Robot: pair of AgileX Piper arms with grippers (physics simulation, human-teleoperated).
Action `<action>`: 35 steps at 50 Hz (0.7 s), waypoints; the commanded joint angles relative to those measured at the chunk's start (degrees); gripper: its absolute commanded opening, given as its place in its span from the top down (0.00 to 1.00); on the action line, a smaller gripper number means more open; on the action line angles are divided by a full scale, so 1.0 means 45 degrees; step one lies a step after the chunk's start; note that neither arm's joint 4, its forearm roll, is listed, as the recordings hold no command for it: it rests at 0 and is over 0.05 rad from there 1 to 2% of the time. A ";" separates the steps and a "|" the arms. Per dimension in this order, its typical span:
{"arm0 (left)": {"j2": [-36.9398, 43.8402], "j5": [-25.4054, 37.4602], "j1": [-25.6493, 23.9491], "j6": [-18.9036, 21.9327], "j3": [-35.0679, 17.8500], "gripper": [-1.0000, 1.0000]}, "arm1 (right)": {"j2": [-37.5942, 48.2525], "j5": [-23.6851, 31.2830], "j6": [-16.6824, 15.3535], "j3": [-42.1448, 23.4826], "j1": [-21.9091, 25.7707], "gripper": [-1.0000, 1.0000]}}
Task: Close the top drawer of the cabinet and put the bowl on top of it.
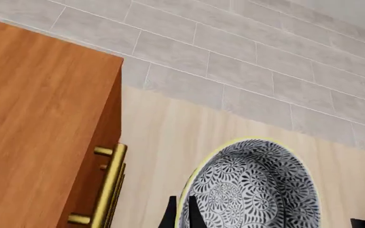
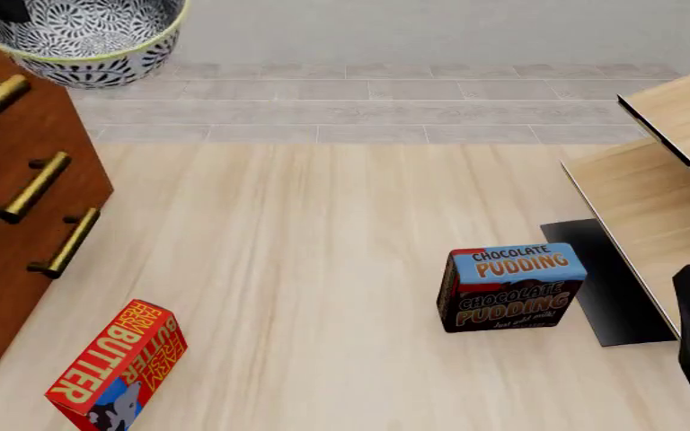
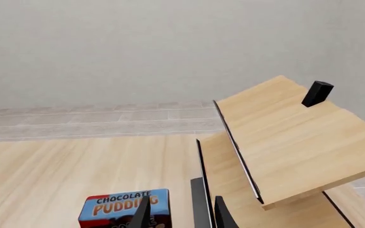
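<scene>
Pale table below, left gripper clamps the bowl by its rim beside the cabinet; early release drops it. Right gripper hangs parted.

Right gripper: thin matte black tapered fingers; blocky black arm housing.

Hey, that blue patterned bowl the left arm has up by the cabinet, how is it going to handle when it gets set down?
The bowl looks like glazed ceramic, so probably rigid, smooth and somewhat slippery at its thin rim. Its round, deep walls suggest it could rock or tip if released tilted. It is likely breakable, so lowering it gently onto the cabinet seems wise.
</scene>
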 commanded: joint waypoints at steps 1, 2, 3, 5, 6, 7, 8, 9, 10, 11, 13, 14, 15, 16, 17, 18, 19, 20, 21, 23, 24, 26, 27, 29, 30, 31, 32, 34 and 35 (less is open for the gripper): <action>0.0756 0.1470 0.1521 -0.0433 -0.2370 1.00 | 0.0002 0.0003 0.0030 0.0005 0.0006 0.00; 0.0828 0.1588 0.1647 -0.0554 -0.2545 1.00 | 0.0003 -0.0001 0.0027 0.0011 0.0007 0.00; 0.0831 0.1592 0.1647 -0.0554 -0.2551 1.00 | 0.0003 -0.0001 0.0027 0.0011 0.0007 0.00; 0.0923 0.1732 0.1846 -0.0669 -0.2822 1.00 | 0.0004 0.0015 0.0014 -0.0002 0.0022 0.00; 0.0956 0.1818 0.1994 -0.0729 -0.2900 1.00 | 0.0003 0.0012 0.0007 0.0000 0.0029 0.00; 0.0971 0.1847 0.1983 -0.1133 -0.2874 1.00 | 0.0003 0.0005 -0.0001 0.0004 0.0037 0.00; 0.1038 0.1927 0.2052 -0.1096 -0.3002 1.00 | 0.0002 0.0006 -0.0007 0.0006 0.0036 0.00; 0.1080 0.1991 0.2314 -0.1227 -0.3060 1.00 | 0.0002 0.0012 -0.0008 -0.0001 0.0034 0.00; 0.1185 0.2129 0.2314 -0.1253 -0.3310 1.00 | 0.0000 0.0007 -0.0013 0.0001 0.0034 0.00; 0.1131 0.2240 0.2184 -0.1359 -0.3457 1.00 | 0.0000 0.0003 -0.0016 0.0004 0.0030 0.00; 0.1117 0.2339 0.2418 -0.1532 -0.3519 1.00 | 0.0000 0.0005 -0.0015 0.0002 0.0018 0.00; 0.1060 0.2383 0.2418 -0.1852 -0.3600 1.00 | 0.0000 0.0017 -0.0016 -0.0008 0.0013 0.00; 0.1095 0.2498 0.2477 -0.1868 -0.3728 1.00 | 0.0000 0.0011 -0.0026 -0.0005 0.0020 0.00; 0.1155 0.2610 0.2827 -0.1794 -0.3938 1.00 | 0.0000 0.0003 -0.0033 0.0006 0.0023 0.00; 0.1202 0.2686 0.2918 -0.2007 -0.3998 1.00 | 0.0000 0.0003 -0.0033 0.0006 0.0023 0.00; 0.1231 0.2763 0.2884 -0.2236 -0.3950 1.00 | -0.0001 -0.0004 -0.0038 0.0012 0.0030 0.00; 0.1278 0.2876 0.3346 -0.2144 -0.4131 1.00 | -0.0001 -0.0007 -0.0042 0.0016 0.0040 0.00; 0.1311 0.2961 0.3426 -0.2170 -0.4213 1.00 | -0.0001 -0.0007 -0.0043 0.0015 0.0048 0.00; 0.1299 0.3012 0.3262 -0.2312 -0.4226 1.00 | -0.0001 -0.0006 -0.0046 0.0013 0.0055 0.00; 0.1326 0.3190 0.3375 -0.2400 -0.4442 1.00 | -0.0001 -0.0008 -0.0052 0.0014 0.0066 0.00; 0.1253 0.3135 0.3318 -0.2692 -0.4391 1.00 | -0.0001 -0.0007 -0.0055 0.0014 0.0066 0.00; 0.1347 0.3251 0.3441 -0.2997 -0.4439 1.00 | -0.0002 0.0010 -0.0055 -0.0011 0.0056 0.00; 0.1466 0.3384 0.3545 -0.2720 -0.4770 1.00 | -0.0002 0.0023 -0.0045 -0.0022 0.0038 0.00; 0.1621 0.3588 0.3877 -0.2515 -0.5024 1.00 | -0.0002 0.0035 -0.0040 -0.0036 0.0031 0.00; 0.1597 0.3575 0.3825 -0.2809 -0.4902 1.00 | -0.0002 0.0016 -0.0034 -0.0018 0.0020 0.00; 0.1666 0.3674 0.3867 -0.2764 -0.5103 1.00 | -0.0002 0.0016 -0.0034 -0.0018 0.0020 0.00; 0.1703 0.3747 0.4099 -0.2820 -0.5198 1.00 | -0.0002 0.0013 -0.0037 -0.0015 0.0024 0.00; 0.1760 0.3881 0.4076 -0.3076 -0.5329 1.00 | -0.0002 0.0010 -0.0041 -0.0016 0.0041 0.00; 0.1839 0.3989 0.4285 -0.3019 -0.5454 1.00 | -0.0002 0.0013 -0.0043 -0.0017 0.0044 0.00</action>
